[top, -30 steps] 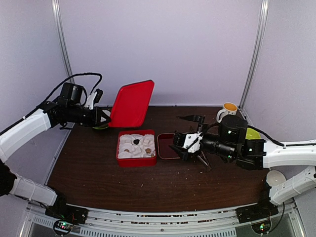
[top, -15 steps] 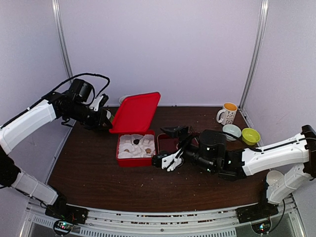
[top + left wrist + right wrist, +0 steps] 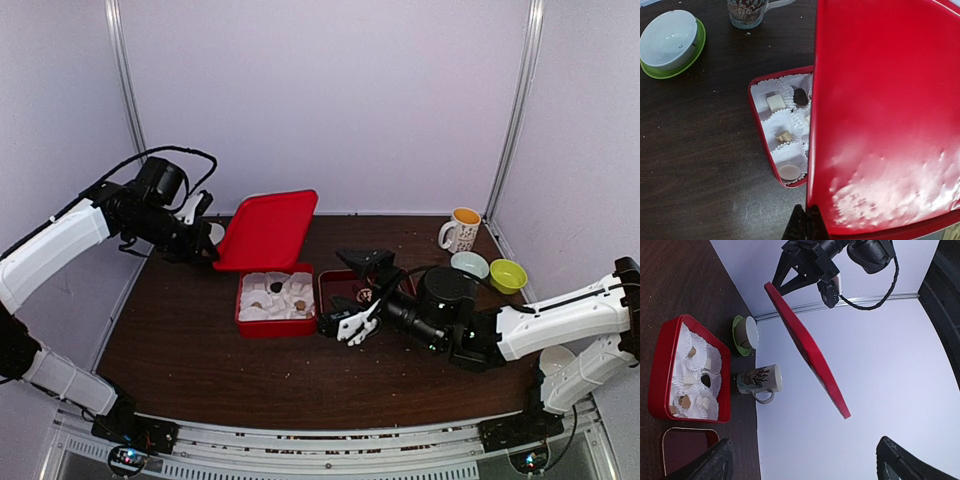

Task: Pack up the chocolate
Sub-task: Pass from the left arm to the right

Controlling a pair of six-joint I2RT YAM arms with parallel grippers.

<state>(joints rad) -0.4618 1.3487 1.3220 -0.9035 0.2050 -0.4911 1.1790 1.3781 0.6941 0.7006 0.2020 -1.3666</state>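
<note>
The left gripper (image 3: 210,248) is pinching the red lid (image 3: 265,230) tight by its edge, tilting it over the red box (image 3: 275,328). The chocolate pieces (image 3: 285,290) are sitting inside in paper cups (image 3: 782,134). The right gripper (image 3: 357,292) is gaping wide, empty. Only closing seems left.

A robot lab booth: bare white walls (image 3: 330,100), aluminium posts (image 3: 515,110), dark table (image 3: 200,350).

Red lid (image 3: 885,115) cut by top and right edges of left wrist view, covering right part of red box (image 3: 756,107), left gripper (image 3: 806,225) showing only its tips at bottom edge, right gripper (image 3: 805,442) fingers cropped at bottom edge, chocolate (image 3: 299,291) too small to count in top view
</note>
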